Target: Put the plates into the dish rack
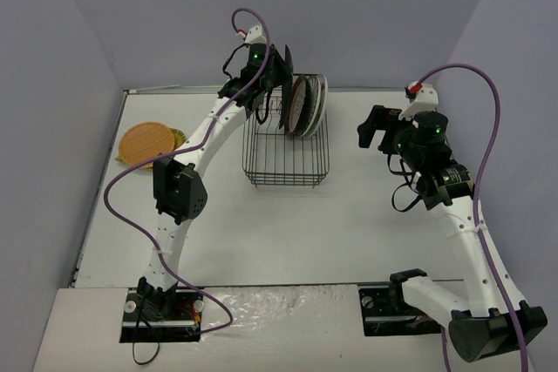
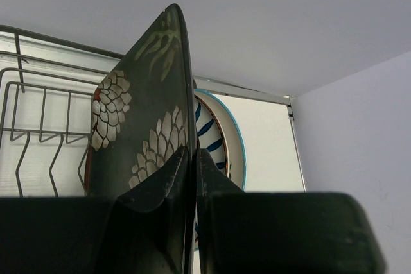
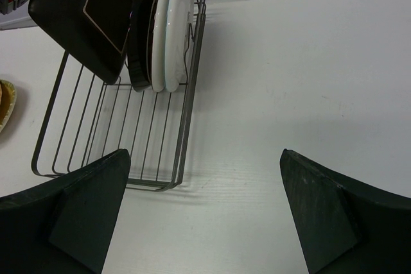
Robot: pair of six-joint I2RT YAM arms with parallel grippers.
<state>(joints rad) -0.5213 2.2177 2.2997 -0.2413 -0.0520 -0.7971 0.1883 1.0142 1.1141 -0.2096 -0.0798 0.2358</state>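
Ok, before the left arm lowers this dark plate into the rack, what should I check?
1. Grip: left gripper shut on dark plate: ok.
2. Dark plate over the rack, far end: ok.
3. Lined up with a free slot: cannot tell.
4. Gap to the racked plates: cannot tell.
5. The right gripper open, away from the rack: ok.

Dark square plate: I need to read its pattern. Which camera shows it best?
The left wrist view: the dark square plate is close up, pale flower print clear, pinched by the left end effector. The right wrist view shows its other face, farther off; the top external view shows only a small dark sliver.
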